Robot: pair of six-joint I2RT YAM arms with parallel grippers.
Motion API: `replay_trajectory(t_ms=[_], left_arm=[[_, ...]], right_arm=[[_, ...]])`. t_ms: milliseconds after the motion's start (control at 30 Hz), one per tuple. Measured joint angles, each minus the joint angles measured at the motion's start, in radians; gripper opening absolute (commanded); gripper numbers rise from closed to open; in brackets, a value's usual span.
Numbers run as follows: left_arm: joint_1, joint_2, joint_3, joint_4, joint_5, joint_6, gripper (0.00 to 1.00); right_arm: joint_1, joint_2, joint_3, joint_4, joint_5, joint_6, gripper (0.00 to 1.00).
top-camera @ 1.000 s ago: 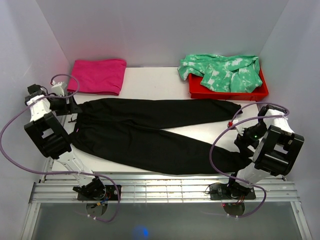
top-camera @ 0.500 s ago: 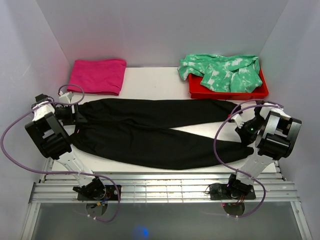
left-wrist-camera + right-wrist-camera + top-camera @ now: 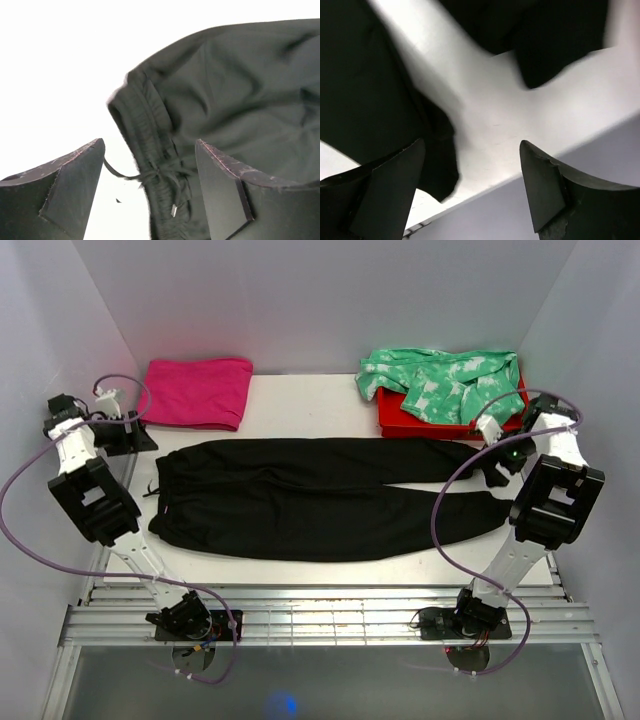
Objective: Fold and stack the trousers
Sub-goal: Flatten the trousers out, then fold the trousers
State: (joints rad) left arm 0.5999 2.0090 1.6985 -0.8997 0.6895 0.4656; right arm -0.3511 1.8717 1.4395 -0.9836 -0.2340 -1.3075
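While our left gripper [image 3: 150, 145] at nine o'clock and right gripper [image 3: 472, 145] at three o'clock hang spread and empty, the trousers [image 3: 320, 495] lie flat mid-table [image 3: 300, 405], legs side by side. We see a pink cloth [image 3: 195, 390] at eleven o'clock. At one o'clock, a red tray [image 3: 455, 427] holding a tie-dye garment [image 3: 445, 380] crowds our right gripper.

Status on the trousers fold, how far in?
Done: trousers spread flat, legs side by side, waistband at the left arm's end. In hand: nothing; left tool and right tool hang open near the waistband and cuffs. Left: every fold, then stacking.
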Motion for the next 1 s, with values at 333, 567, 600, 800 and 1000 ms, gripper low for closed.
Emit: replay_trajectory(t_ms=[333, 567, 600, 800, 1000], left_arm=[[-0.114, 0.287, 0.375, -0.098, -0.045, 0.090, 0.75], [-0.142, 0.397, 0.383, -0.163, -0.085, 0.243, 0.73], [-0.142, 0.391, 0.374, -0.161, -0.099, 0.266, 0.73], [-0.146, 0.308, 0.226, -0.109, -0.127, 0.376, 0.71], [-0.150, 0.259, 0.142, -0.083, -0.129, 0.428, 0.67]], right_arm=[[0.040, 0.117, 0.470, 0.008, -0.138, 0.091, 0.69], [0.107, 0.236, 0.414, 0.047, -0.113, 0.024, 0.70], [0.116, 0.248, 0.400, 0.049, -0.108, 0.018, 0.69], [0.165, 0.288, 0.320, 0.100, -0.054, 0.026, 0.45], [0.175, 0.234, 0.156, 0.181, 0.015, 0.015, 0.12]])
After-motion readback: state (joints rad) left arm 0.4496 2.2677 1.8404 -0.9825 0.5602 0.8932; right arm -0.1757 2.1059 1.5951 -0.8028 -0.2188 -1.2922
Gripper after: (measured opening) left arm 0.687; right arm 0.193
